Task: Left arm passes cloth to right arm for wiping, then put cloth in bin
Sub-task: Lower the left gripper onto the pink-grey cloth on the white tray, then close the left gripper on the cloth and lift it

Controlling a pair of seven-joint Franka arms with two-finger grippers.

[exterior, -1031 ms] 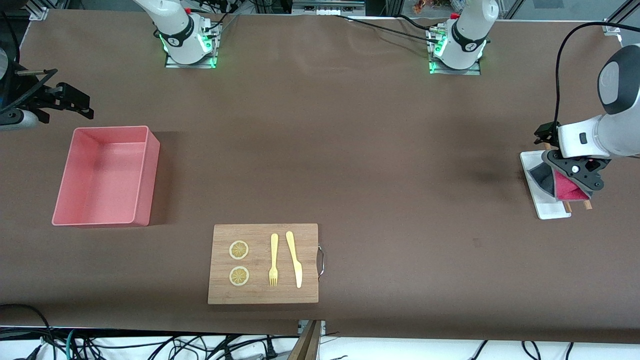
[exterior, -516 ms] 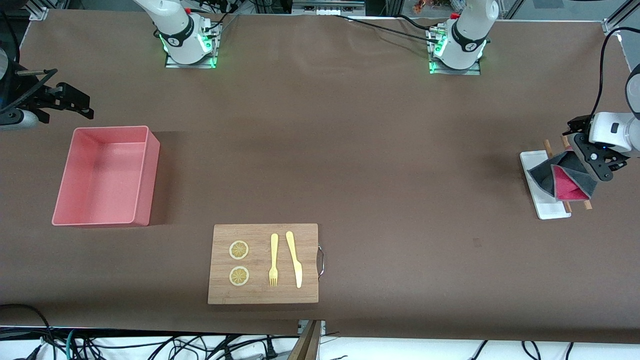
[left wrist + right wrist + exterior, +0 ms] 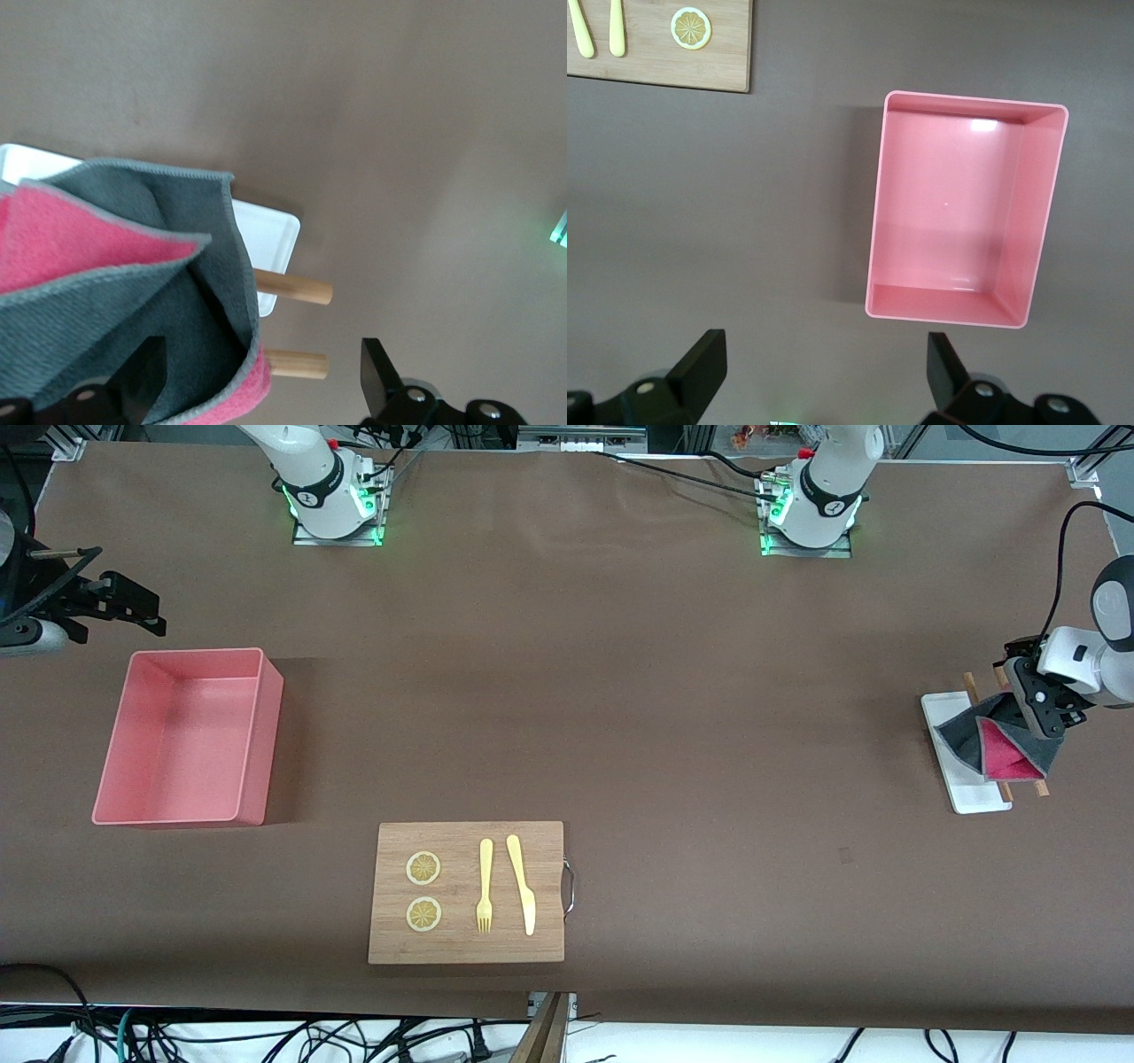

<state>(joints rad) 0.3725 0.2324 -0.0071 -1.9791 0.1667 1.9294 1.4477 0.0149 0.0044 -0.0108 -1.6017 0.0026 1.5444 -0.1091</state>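
Counter (image 3: 673, 691): brown surface.
Bin (image 3: 186, 735): below right gripper (image 3: 824, 376), toward right arm's end of counter; right gripper fingers spread wide, released, arm waiting.
Wooden board (image 3: 467, 892): well apart from both grippers.
White tray (image 3: 961, 784): under cloth.
Cloth (image 3: 997, 746): draped on tray and two wooden sticks (image 3: 297, 363).
Left gripper (image 3: 257, 376): jaws apart, straddling cloth edge, not clenched.
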